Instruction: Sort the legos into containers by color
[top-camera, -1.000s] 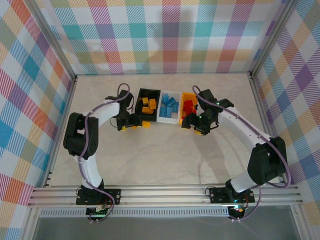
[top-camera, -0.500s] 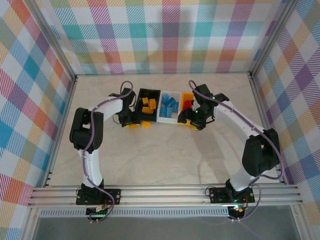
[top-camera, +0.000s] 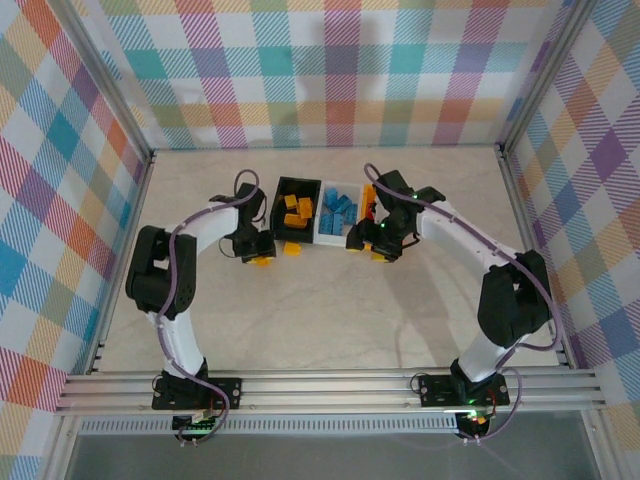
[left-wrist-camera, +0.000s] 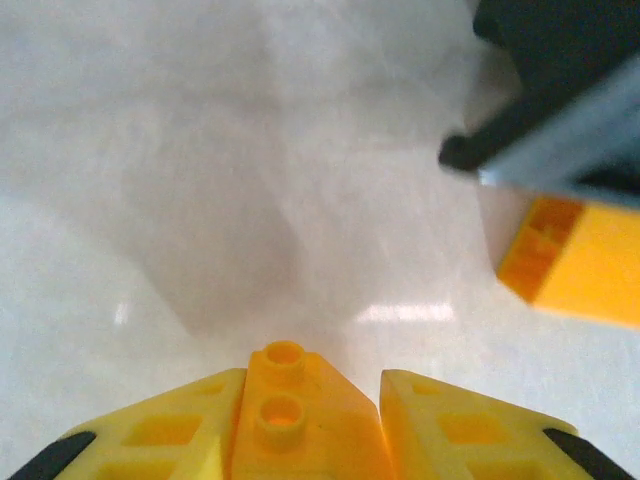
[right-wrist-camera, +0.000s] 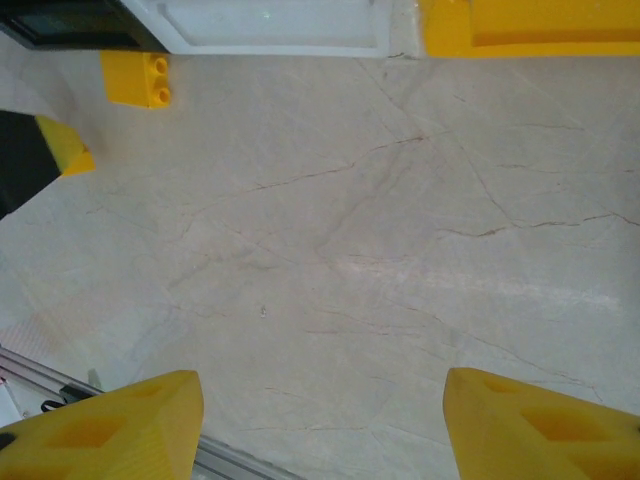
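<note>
Left wrist: small yellow-orange studded plastic brick (left-wrist-camera: 285, 412) sat clamped in left gripper (left-wrist-camera: 305, 400), near black rectangular plastic bin (top-camera: 298, 181). Pick seemed done; next move needed lift over rim, release. Right gripper (right-wrist-camera: 320, 420) gaped, empty.

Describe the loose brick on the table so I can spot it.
Look at the black bin, leftmost in the row. Just in front of its near wall a yellow brick lies on the table. Unlike the held brick in the left gripper beside it, it lies free.

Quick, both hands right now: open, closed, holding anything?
Left hand: closed on a yellow lego.
Right hand: open, holding nothing.
</note>
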